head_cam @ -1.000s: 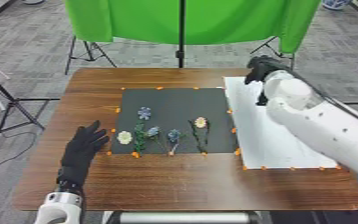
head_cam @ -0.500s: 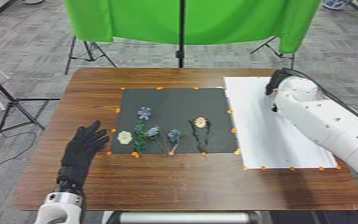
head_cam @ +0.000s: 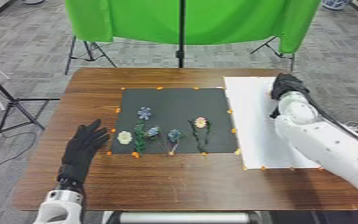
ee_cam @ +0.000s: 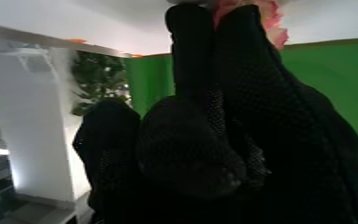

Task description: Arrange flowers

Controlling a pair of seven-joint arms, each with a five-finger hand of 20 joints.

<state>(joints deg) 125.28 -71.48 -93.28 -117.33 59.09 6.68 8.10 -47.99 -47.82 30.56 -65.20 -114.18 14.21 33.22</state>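
Three blue flowers (head_cam: 144, 112), one cream flower (head_cam: 124, 137), one peach flower (head_cam: 200, 122), one pink flower (ee_cam: 270, 19), one mat (head_cam: 177, 102), one sheet (head_cam: 257, 135)

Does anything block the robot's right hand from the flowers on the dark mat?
Nothing visible stands between the right hand and the flowers; only the flat white sheet, orange markers and dark mat lie between.

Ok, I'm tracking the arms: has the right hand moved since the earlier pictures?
Yes: the right hand has shifted right and nearer, judged against the white sheet.
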